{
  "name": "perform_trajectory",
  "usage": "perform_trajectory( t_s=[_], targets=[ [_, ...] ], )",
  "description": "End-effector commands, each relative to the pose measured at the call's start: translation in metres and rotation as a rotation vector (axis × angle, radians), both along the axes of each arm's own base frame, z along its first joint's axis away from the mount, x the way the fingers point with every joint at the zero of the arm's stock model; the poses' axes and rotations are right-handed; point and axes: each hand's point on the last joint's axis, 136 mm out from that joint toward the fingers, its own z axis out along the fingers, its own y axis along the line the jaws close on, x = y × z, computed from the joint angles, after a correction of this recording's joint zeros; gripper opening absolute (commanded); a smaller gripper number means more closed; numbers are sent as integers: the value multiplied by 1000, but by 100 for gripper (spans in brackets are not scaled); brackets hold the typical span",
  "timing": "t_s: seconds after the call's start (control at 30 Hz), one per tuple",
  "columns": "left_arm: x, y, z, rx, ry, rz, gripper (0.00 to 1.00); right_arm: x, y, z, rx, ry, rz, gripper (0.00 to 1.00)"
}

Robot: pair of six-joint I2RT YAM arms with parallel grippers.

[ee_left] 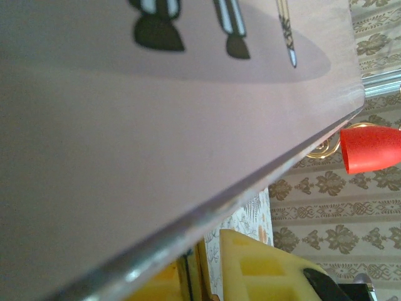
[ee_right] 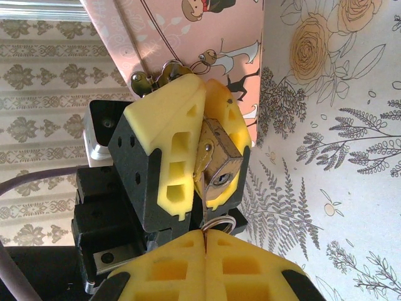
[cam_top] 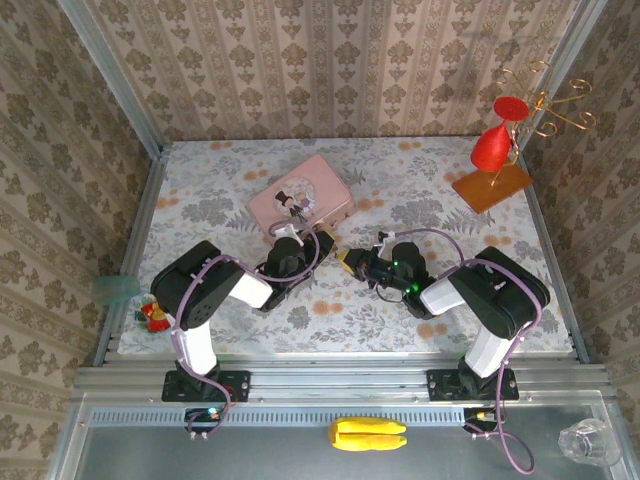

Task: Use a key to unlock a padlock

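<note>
In the right wrist view my left gripper (ee_right: pixel 212 153) is shut on the brass padlock (ee_right: pixel 220 164), its keyhole facing the camera. The padlock's shackle (ee_right: pixel 168 69) hangs at the edge of the pink tin (ee_right: pixel 188 31). My right gripper (ee_right: pixel 205 233) is shut on the key (ee_right: pixel 205 207), whose thin blade points up. The key's tip lies against the padlock's left edge, beside the keyhole and not in it. A wire ring (ee_right: pixel 220 221) hangs from the key. Seen from above, the left gripper (cam_top: pixel 322 243) and right gripper (cam_top: pixel 352 262) meet just in front of the tin (cam_top: pixel 300 198).
A red vase (cam_top: pixel 492 143) on a wooden stand (cam_top: pixel 490 187) with gold wire hooks stands at the back right. A small toy (cam_top: pixel 152 314) sits by the table's left edge. A pair of yellow bananas (cam_top: pixel 367 434) and a clear glass (cam_top: pixel 588 440) lie on the near ledge.
</note>
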Motion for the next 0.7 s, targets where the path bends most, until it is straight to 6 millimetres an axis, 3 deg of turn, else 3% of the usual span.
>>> perform_trajectory(
  t_s=[0.0,0.67],
  targets=[
    [-10,-10,6,-105,102,-47,0,-3,-2,-7,-12,20,0,0],
    [-5,-5,5,-97,102,-39,0,-8,-2,0,-16,4,17,0]
  ],
)
